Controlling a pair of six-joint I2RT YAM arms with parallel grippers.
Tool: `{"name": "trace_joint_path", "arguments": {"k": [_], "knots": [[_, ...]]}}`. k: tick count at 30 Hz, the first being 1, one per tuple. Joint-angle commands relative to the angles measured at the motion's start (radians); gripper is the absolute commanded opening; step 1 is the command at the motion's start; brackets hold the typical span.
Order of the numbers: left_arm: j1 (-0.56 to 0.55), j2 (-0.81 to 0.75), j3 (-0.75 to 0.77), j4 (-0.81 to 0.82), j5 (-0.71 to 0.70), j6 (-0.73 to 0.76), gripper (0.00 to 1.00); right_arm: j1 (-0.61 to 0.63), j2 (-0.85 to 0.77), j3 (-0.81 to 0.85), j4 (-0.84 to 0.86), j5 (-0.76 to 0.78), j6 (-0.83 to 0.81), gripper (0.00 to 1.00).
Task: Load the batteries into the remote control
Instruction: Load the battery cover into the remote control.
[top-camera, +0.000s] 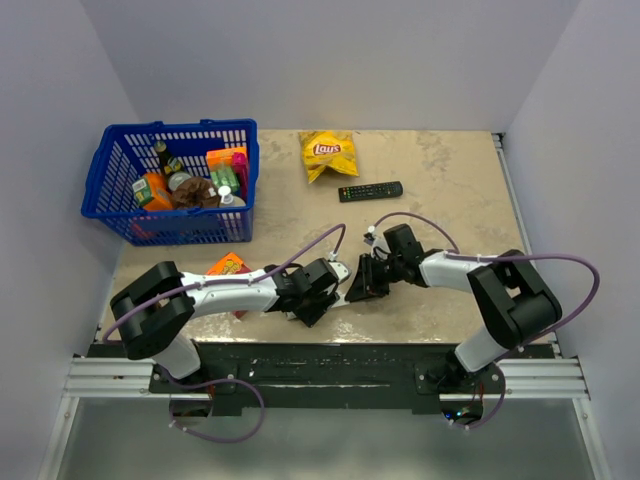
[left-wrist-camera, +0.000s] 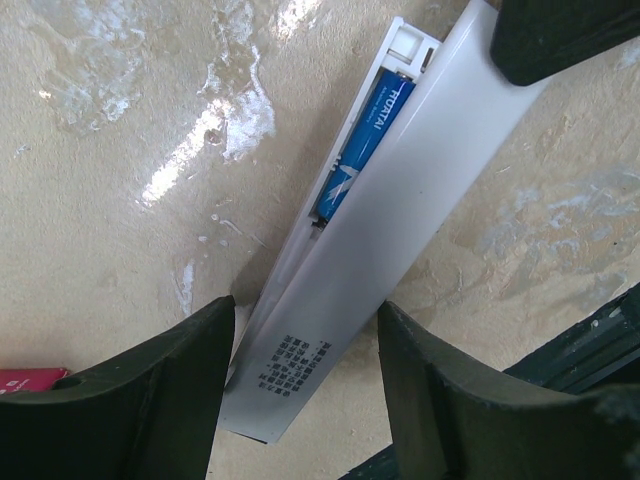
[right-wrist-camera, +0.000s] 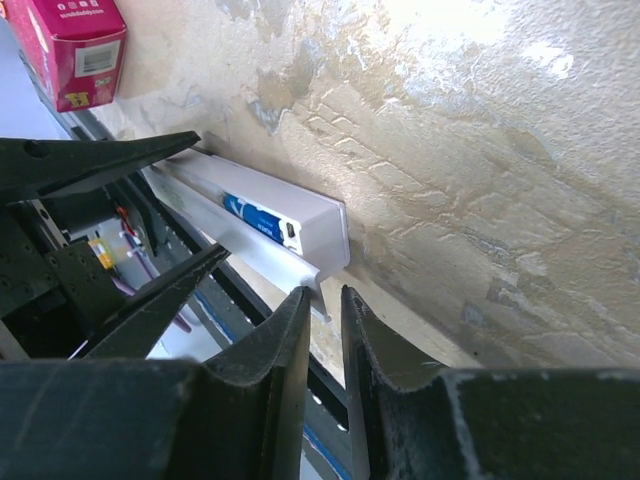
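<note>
The white remote control (top-camera: 342, 272) lies near the table's front edge between both grippers. In the left wrist view its white back strip (left-wrist-camera: 420, 190) sits askew over the body, and one blue battery (left-wrist-camera: 365, 140) shows in the uncovered slot. The battery also shows in the right wrist view (right-wrist-camera: 255, 218). My left gripper (left-wrist-camera: 305, 305) straddles the remote's printed end, with its fingers against both long sides. My right gripper (right-wrist-camera: 325, 292) is nearly shut, with the tip of the back strip (right-wrist-camera: 250, 255) between its fingertips. No other battery shows.
A blue basket (top-camera: 105, 190) of groceries stands at the back left. A yellow chip bag (top-camera: 328, 152) and a black remote (top-camera: 370, 190) lie at the back middle. An orange box (top-camera: 228, 265) lies by the left arm. A pink box (right-wrist-camera: 75, 45) is nearby. The black rail (top-camera: 330, 362) runs along the front.
</note>
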Motion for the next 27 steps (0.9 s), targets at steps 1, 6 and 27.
{"name": "trace_joint_path", "arguments": {"k": [1, 6, 27], "knots": [[-0.003, -0.026, -0.007, 0.014, -0.018, -0.026, 0.63, 0.004, 0.007, 0.042, 0.024, -0.032, -0.024, 0.22], [-0.003, -0.021, 0.0, 0.014, -0.016, -0.023, 0.63, 0.007, 0.009, 0.059, 0.021, -0.028, -0.038, 0.17], [-0.003, -0.024, 0.002, 0.014, -0.028, -0.021, 0.62, 0.017, -0.039, 0.102, -0.06, 0.064, -0.09, 0.18]]}}
